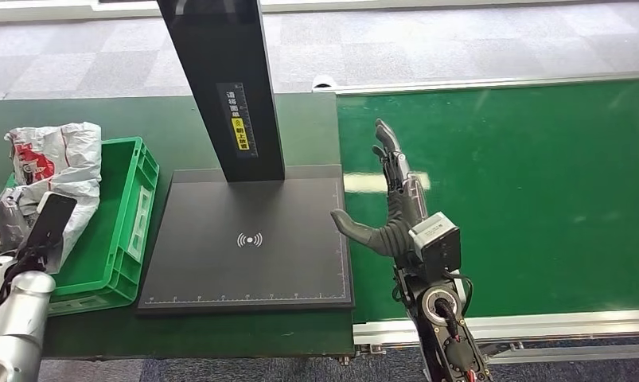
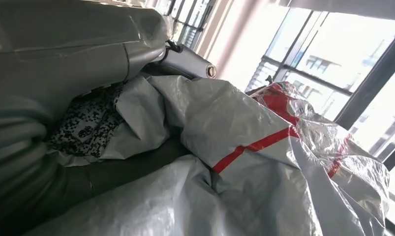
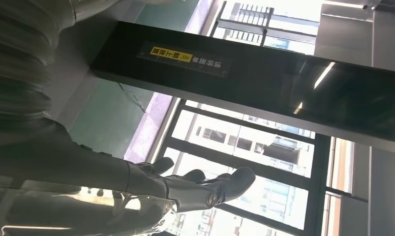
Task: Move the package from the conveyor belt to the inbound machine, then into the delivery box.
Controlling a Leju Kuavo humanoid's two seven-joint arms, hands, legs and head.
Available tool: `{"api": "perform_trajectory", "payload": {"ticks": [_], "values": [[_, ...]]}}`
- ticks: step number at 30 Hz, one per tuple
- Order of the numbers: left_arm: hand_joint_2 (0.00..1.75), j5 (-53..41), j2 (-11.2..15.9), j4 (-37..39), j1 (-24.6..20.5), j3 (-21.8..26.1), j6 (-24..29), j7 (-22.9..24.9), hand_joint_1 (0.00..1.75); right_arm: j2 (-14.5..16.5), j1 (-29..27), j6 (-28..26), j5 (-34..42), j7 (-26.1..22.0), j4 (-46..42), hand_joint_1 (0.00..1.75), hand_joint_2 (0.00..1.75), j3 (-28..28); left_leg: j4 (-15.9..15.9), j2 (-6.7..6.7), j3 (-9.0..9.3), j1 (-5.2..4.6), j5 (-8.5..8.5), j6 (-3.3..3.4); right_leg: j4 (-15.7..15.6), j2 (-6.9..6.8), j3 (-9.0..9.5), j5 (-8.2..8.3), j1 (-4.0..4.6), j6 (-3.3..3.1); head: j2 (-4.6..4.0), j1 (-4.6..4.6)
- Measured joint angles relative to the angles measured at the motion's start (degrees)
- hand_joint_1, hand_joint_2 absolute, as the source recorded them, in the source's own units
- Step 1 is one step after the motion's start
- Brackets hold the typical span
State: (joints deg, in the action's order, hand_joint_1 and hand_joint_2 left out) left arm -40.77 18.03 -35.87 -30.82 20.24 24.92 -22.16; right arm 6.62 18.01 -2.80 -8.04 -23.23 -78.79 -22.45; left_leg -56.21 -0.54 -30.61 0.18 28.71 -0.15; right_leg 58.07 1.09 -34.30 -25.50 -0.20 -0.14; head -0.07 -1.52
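The package [image 1: 57,155], a crumpled grey-white plastic bag with red print, sits over the left side of the green delivery box [image 1: 133,215]. My left hand [image 1: 9,227] grips its near end from the lower left. The left wrist view shows the package [image 2: 244,162] pressed against my left hand [image 2: 62,59]. My right hand [image 1: 391,207] stands upright and open, holding nothing, at the belt's left edge beside the inbound machine's black plate [image 1: 248,270]. In the right wrist view its fingers [image 3: 205,189] are in front of the window, below the machine's column [image 3: 264,88] in the picture.
The machine's black column [image 1: 220,79] rises from the back of the plate. The green conveyor belt [image 1: 539,199] stretches to the right with a metal rail [image 1: 539,326] along its near edge. A dark green table surface [image 1: 141,119] lies behind the box.
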Motion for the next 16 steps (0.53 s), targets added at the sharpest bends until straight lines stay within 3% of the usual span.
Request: {"api": "perform_trajectory", "payload": {"ticks": [1,2,5,6,9,12,13,16], "values": [[1.75,-0.4,0.1,0.9,-0.4,0.0,-0.7,1.5,1.75,0.0,0.0,0.0,0.0,0.0,0.0,0.0,1.75,0.0,0.0,-0.02,0.02,0.0,0.0,-0.01,0.0,-0.01,0.02,0.0,0.0,0.0,0.0,-0.02],[1.75,-0.7,0.2,1.9,-0.9,0.0,-1.5,3.0,1.63,0.1,0.0,0.0,0.0,0.0,0.0,0.0,1.75,0.0,0.0,-0.04,0.06,0.0,-0.01,-0.02,0.0,-0.02,0.05,0.0,0.0,-0.01,0.0,-0.01],[1.75,-1.3,0.2,4.6,-2.1,0.2,-3.1,5.0,0.32,0.4,-0.1,0.2,0.0,0.0,0.0,0.0,1.75,-0.1,0.1,-0.07,0.23,0.0,-0.03,-0.06,0.0,-0.06,0.19,-0.02,0.0,-0.03,0.0,-0.02],[1.75,-0.9,0.1,5.1,-2.4,0.2,-3.9,4.4,0.0,0.5,-0.2,0.2,0.0,0.0,0.0,0.0,1.75,-0.2,0.1,-0.08,0.27,0.0,-0.05,-0.08,0.0,-0.07,0.22,-0.02,0.0,-0.04,0.0,-0.02],[1.75,5.1,-0.7,5.3,-3.0,1.5,-10.1,-0.1,0.0,0.7,-0.3,0.2,0.0,0.0,0.0,0.0,1.75,-0.2,0.1,-0.23,0.32,-0.02,-0.12,-0.13,0.0,-0.23,0.3,-0.02,-0.01,-0.04,0.0,-0.04],[0.44,16.8,-2.7,3.2,-3.1,4.1,-20.9,-4.2,0.0,0.9,-0.3,0.2,-0.1,0.0,0.2,0.0,1.75,-0.2,0.1,-0.65,0.32,-0.03,-0.22,-0.11,0.0,-0.66,0.45,-0.05,-0.02,-0.04,0.0,-0.02],[0.44,21.1,-3.4,2.1,-2.9,4.9,-24.2,-4.8,0.0,1.1,-0.3,0.2,-0.2,0.0,0.3,0.0,1.75,-0.2,0.1,-0.72,0.31,-0.03,-0.25,-0.1,0.0,-0.74,0.47,-0.05,-0.02,-0.03,0.0,-0.01],[1.75,32.1,-5.4,-1.6,-1.6,6.4,-30.5,-4.8,0.0,1.4,-0.1,0.2,-0.2,0.0,0.7,0.0,1.75,-0.2,0.1,-0.7,0.26,-0.03,-0.3,-0.1,0.0,-0.75,0.46,0.0,-0.02,-0.06,0.0,0.02]]}}
